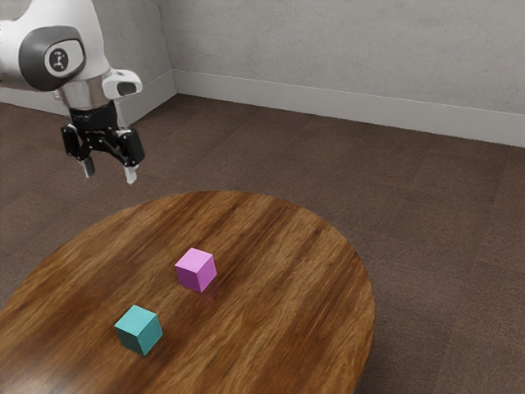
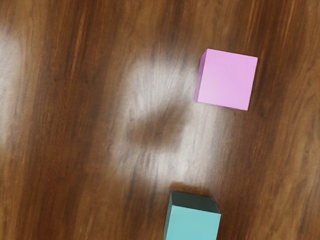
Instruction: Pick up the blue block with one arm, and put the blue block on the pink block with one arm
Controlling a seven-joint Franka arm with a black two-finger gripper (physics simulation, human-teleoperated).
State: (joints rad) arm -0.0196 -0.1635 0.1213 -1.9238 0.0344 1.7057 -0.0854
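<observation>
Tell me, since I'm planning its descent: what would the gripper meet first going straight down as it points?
Probably bare table, not a block: the open gripper points down over wood beside the pink block and blue block. Depth unclear.

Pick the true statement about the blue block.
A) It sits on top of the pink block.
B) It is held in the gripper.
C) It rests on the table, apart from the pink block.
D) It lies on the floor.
C: the blue block rests on the wooden table with bare wood between it and the pink block, while the gripper hangs open above the table, holding nothing.
</observation>
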